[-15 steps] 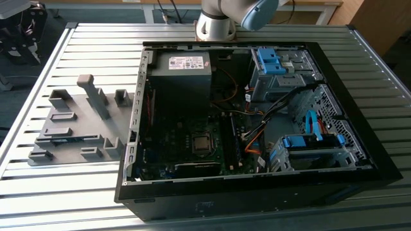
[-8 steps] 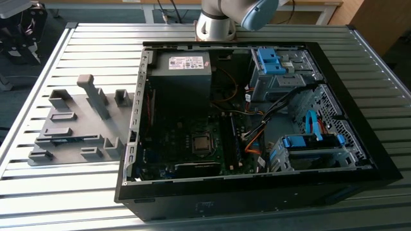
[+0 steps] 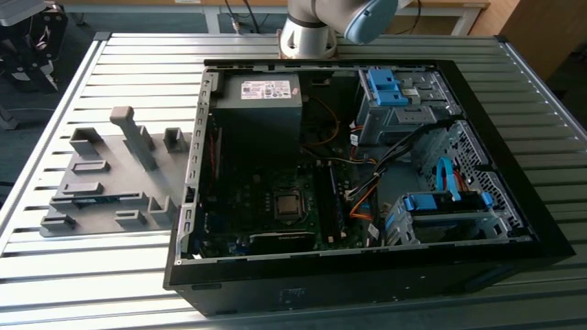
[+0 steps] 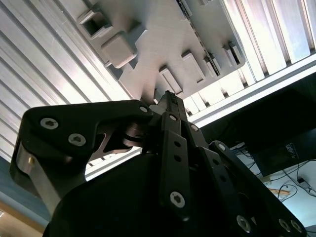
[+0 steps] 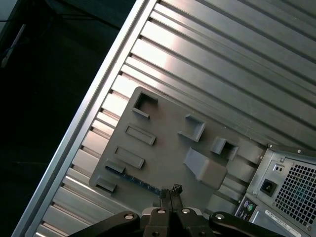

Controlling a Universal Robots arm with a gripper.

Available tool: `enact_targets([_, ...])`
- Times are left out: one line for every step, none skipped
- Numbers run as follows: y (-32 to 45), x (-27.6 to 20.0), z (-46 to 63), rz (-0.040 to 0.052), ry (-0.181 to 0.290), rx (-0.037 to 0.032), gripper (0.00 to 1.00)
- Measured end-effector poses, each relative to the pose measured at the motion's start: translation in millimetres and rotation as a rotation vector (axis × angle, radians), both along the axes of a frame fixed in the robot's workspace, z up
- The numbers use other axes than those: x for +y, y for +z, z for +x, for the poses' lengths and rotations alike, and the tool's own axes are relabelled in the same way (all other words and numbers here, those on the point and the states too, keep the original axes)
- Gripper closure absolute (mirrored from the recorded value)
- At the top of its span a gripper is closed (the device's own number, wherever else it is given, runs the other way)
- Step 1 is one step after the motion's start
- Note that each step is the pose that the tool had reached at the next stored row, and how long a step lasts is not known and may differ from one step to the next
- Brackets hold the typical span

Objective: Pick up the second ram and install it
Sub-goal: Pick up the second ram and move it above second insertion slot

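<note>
No print can be read. The power supply [image 3: 264,103] carries a white label [image 3: 264,89] with rows of fine print and small marks, none legible in the exterior view. In the first wrist view, the case rear [image 5: 296,182] bears a narrow white sticker [image 5: 282,216] near the power socket [image 5: 268,186]; its print cannot be made out.

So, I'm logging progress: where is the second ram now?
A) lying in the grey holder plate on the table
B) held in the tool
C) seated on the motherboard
A: the second ram lies in the grey holder plate, and the tool near it holds nothing.
</note>
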State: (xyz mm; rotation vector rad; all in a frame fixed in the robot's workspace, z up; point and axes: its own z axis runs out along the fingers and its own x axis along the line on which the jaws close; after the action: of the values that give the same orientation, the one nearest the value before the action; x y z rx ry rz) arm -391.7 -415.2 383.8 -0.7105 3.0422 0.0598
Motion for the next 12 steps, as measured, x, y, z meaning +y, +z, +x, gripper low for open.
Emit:
enact_targets([0.0,0.0,0.0,0.0,0.0,0.0,0.89])
enact_targets([0.0,0.0,0.0,0.0,0.0,0.0,0.89])
enact_targets([0.0,0.0,0.0,0.0,0.0,0.0,0.89])
enact_targets([0.0,0.0,0.0,0.0,0.0,0.0,0.89])
enact_targets([0.0,0.0,0.0,0.0,0.001,0.0,0.89])
enact_targets([0.0,0.0,0.0,0.0,0.003,-0.0001,0.89])
enact_targets([0.0,-0.1,0.0,0.0,0.005,0.0,0.89])
enact_targets([0.0,-0.1,0.0,0.0,0.008,0.0,0.89])
enact_targets([0.0,-0.2,0.0,0.0,0.011,0.0,0.89])
enact_targets([0.0,-0.2,0.0,0.0,0.014,0.0,0.89])
enact_targets([0.0,-0.2,0.0,0.0,0.017,0.0,0.89])
enact_targets([0.0,-0.2,0.0,0.0,0.019,0.0,0.89])
